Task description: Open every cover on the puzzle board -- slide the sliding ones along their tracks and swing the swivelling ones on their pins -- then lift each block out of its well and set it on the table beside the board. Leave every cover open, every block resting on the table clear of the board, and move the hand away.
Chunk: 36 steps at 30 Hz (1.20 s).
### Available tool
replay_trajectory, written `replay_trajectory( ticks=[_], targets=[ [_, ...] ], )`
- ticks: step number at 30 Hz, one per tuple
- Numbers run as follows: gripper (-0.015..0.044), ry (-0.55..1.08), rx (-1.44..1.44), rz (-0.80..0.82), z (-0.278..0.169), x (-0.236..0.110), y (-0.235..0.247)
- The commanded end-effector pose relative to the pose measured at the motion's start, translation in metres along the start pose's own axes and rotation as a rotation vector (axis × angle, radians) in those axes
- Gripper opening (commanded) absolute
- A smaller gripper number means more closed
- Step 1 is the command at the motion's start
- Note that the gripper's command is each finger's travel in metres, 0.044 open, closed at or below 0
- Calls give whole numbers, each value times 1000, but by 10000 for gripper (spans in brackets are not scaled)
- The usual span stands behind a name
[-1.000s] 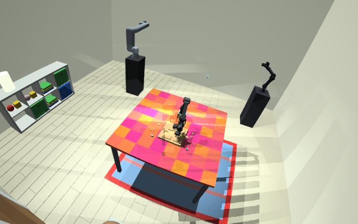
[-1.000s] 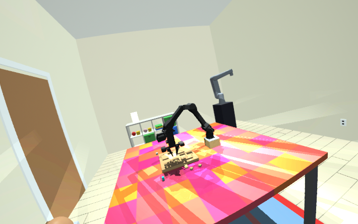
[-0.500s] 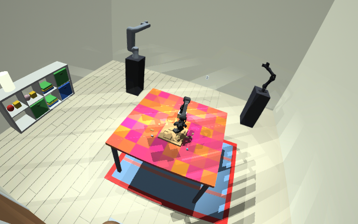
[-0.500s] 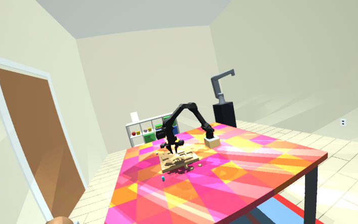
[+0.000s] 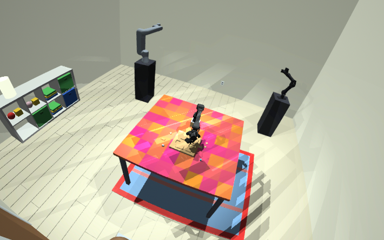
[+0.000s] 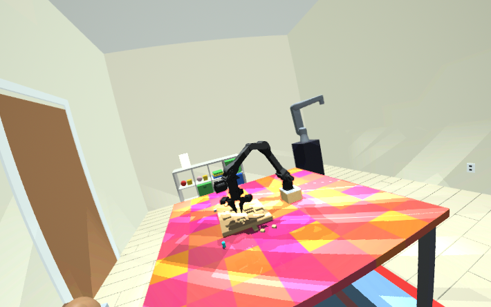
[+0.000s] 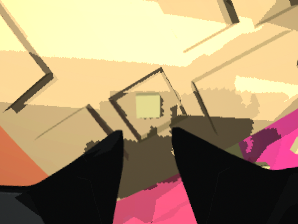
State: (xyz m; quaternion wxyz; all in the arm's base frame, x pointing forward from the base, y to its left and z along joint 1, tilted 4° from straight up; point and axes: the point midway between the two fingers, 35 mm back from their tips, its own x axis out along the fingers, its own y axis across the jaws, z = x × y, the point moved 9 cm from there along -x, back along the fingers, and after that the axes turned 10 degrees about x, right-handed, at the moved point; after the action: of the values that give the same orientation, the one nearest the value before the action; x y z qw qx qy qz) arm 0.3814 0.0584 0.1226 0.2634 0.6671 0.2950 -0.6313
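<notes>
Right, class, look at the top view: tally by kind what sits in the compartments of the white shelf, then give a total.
Storage bins: 3
Balls: 2
Yellow cubes: 2
Folded stacks: 2
Total: 9
</notes>
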Motion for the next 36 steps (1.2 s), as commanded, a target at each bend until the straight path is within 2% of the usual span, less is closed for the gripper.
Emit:
replay_trajectory(
  ticks=[1, 36],
  targets=[
    [144, -4, 5, -9, 1, 14, -1],
    [144, -4, 5, -9, 2, 19, -1]
  ],
)
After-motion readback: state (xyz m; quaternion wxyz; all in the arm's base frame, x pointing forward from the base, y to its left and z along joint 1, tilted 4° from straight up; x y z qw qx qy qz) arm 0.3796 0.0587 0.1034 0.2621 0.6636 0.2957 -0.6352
